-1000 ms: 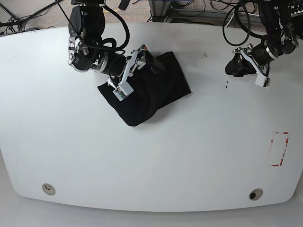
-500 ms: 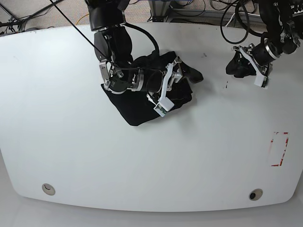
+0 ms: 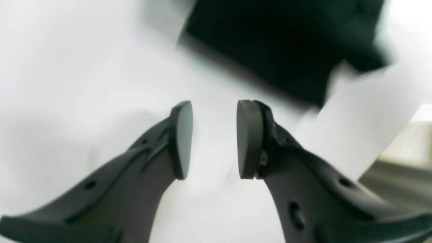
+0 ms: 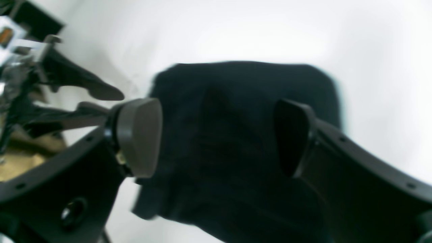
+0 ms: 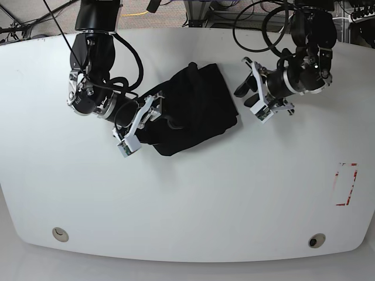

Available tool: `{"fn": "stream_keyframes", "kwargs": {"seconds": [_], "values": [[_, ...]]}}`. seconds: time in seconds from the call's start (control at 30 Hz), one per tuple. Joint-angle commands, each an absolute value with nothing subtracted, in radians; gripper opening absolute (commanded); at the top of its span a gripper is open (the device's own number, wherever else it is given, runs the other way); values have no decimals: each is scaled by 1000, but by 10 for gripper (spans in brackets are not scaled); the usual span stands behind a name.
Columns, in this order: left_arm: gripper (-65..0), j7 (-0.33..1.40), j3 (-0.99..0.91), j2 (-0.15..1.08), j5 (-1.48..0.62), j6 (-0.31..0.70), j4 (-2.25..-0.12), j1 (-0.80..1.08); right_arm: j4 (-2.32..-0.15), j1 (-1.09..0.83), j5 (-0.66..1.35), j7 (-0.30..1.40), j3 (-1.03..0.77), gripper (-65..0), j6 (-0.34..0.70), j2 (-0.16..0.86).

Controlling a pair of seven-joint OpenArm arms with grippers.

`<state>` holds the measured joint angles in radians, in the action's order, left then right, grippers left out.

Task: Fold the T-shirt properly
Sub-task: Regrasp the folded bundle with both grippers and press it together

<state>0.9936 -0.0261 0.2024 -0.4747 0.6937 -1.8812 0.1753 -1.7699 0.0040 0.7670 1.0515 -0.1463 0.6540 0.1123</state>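
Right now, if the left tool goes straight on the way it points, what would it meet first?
Probably the folded black T-shirt. The left tool points toward its near edge across bare white table, with open jaws; depth is unclear, so it may touch the table first.

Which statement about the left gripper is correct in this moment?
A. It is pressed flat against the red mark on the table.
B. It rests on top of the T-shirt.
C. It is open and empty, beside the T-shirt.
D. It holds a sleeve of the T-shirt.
C: the left gripper shows only bare white table between its parted jaws, and in the base view it hangs just right of the T-shirt.
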Motion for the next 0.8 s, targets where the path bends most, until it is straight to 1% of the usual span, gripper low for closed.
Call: {"fn": "stream_keyframes", "kwargs": {"seconds": [0.0, 0.03, 0.1, 0.23, 0.27, 0.33, 0.47, 0.57, 0.63, 0.77], "values": [[-453, 978, 15, 163, -438, 698, -1896, 147, -1744, 65, 789, 1027, -160, -171, 662, 133], [-453, 978, 42, 133, -410, 698, -1896, 133, -1715, 85, 789, 1027, -160, -187, 662, 145], [-453, 978, 84, 93, -360, 698, -1896, 122, -1672, 116, 789, 1027, -157, -244, 662, 156], [-453, 978, 150, 1, -231, 698, -1873, 117, -1546, 196, 768, 1024, -157, -430, 662, 162], [-453, 978, 157, -30, -194, 698, -1856, 117, -1509, 220, 740, 1018, -157, -463, 662, 162], [-453, 978, 156, -67, -133, 698, -1813, 117, -1465, 243, 685, 1009, -156, -457, 664, 162], [-453, 955, 156, -87, -76, 698, -1733, 116, -1414, 249, 578, 984, -156, -438, 698, 157], [-453, 905, 153, -76, -73, 698, -1687, 111, -1380, 246, 463, 914, -148, -436, 698, 157], [-453, 900, 153, -47, -77, 698, -1666, 111, -1348, 243, 378, 858, -131, -438, 698, 157], [-453, 881, 153, -2, -77, 698, -1664, 101, -1233, 246, 263, 728, -124, -439, 698, 157]]}}
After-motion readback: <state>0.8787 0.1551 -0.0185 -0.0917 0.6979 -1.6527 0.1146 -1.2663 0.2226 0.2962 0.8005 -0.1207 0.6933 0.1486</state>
